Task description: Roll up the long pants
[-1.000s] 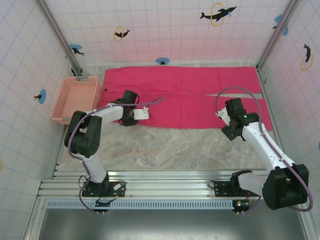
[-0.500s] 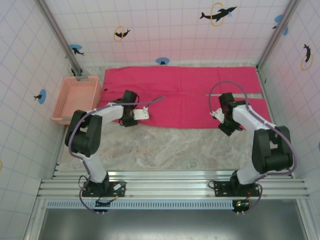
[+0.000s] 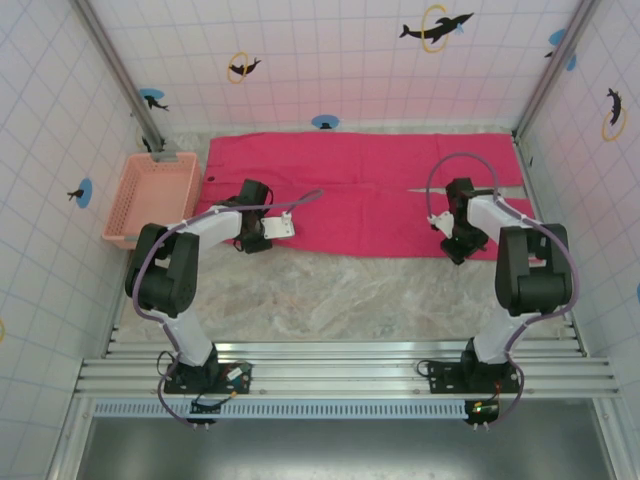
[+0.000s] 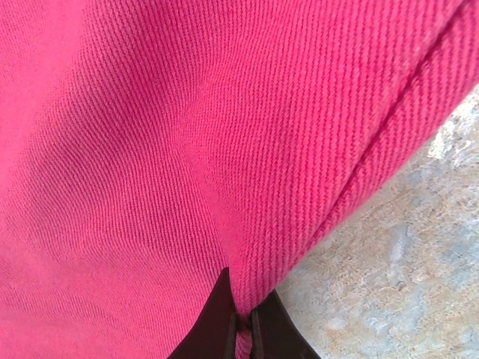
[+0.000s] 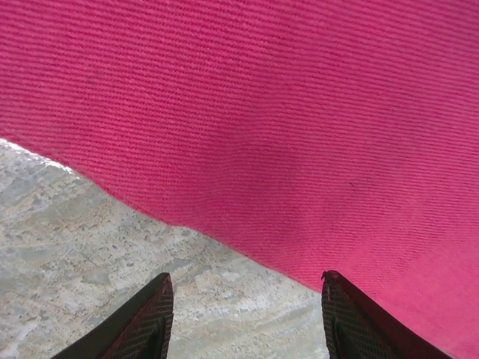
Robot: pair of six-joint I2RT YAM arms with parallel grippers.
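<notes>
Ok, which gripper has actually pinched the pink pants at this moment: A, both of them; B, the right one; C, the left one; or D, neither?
C: in the left wrist view the left gripper is shut on a fold at the edge of the long pants, while the right gripper stands open over the table at the cloth's edge, holding nothing.

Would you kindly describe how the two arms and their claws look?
The left arm and right arm have white links, bulky black joints and a looping lilac cable each. The left claw and right claw have dark, tapered fingers.
</notes>
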